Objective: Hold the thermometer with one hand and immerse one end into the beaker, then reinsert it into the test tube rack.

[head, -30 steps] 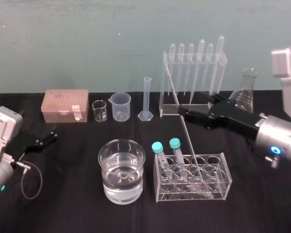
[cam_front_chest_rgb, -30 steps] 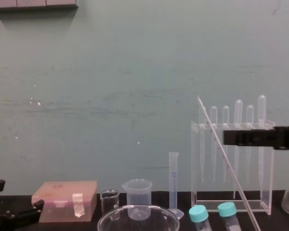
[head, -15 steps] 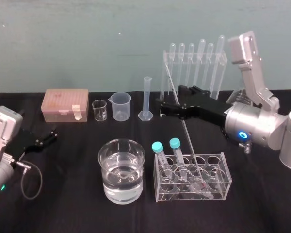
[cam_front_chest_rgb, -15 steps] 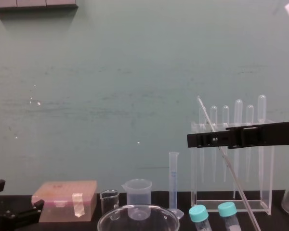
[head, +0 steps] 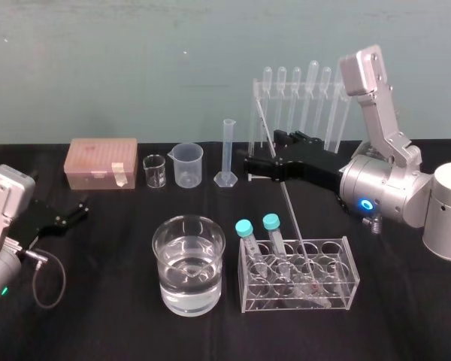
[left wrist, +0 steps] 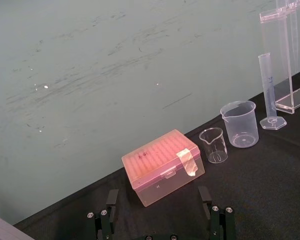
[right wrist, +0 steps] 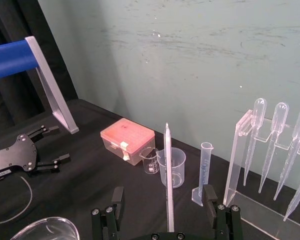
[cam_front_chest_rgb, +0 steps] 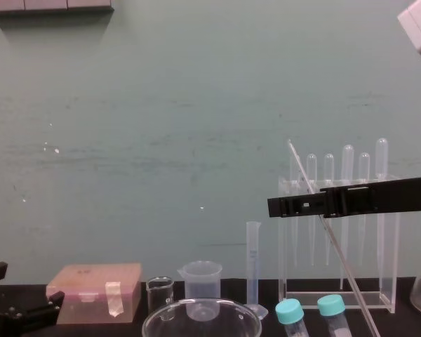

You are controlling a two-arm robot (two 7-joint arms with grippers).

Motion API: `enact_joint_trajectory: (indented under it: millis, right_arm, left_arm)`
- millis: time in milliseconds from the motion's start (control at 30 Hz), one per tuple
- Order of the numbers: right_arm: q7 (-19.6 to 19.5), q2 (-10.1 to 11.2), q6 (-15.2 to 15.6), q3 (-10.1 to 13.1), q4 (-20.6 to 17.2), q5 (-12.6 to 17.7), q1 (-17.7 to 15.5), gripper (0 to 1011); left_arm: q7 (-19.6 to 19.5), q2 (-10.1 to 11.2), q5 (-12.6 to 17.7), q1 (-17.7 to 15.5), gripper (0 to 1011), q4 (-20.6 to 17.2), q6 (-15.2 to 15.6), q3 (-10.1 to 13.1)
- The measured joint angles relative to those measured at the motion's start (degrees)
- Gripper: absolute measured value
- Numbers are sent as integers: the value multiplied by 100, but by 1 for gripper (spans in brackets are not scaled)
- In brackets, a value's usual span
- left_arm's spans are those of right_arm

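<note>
Beaker [head: 162, 271]: stands at the front of the black worktop [head: 105, 316], part full of clear liquid. From the chest camera its body is cut off below the rim.
Thermometer [right wrist: 168, 175]: leans behind and to the right of the beaker. Its foot is down in the low tube holder [head: 338, 292] just beside the beaker, and its top is tilted back toward the test tube rack [cam_front_chest_rgb: 323, 300]. The foot is lost in the holder's glare, the marks cannot be read, and the chest camera cuts off the lower end.
Right gripper [head: 263, 150]: raised behind the beaker, level with the thermometer's upper part. Its fingers [right wrist: 116, 200] are apart, one on each side of the rod, with a gap on both sides. Seen from the chest they overlap into one dark bar.
Test tube rack: farther back than the beaker and to its right, carrying a row of pipettes [right wrist: 276, 132]. The right gripper covers part of its front.
Left gripper [head: 81, 207]: low, near the worktop, well left of the beaker. Its fingers are apart and hold nothing.
</note>
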Motion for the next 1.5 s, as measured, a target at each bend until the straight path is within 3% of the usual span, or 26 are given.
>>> enact_joint_trajectory:
  millis: [167,300,933,1033,1200,1500]
  right_arm:
    - [0,2,0,0,-2,5,-1,985]
    - [1,5,0,0,-5,12,-1,908]
    - [8,10,-2,0,-11,28,-1,334]
    - [11,10,-2,0,-11,30,-1,189]
    - [12,10,-2,1,-11,30,-1,68]
    - [12,4,-19,20,-25,26,-36,57]
  left_arm:
    - [0,0,0,0,1008,0,0,0]
    - [0,0,0,0,1008,0,0,0]
    - [0,0,0,0,1008,0,0,0]
    - [0,0,0,0,1008,0,0,0]
    - [0,0,0,0,1008,0,0,0]
    - [0,0,0,0,1008,0,0,0]
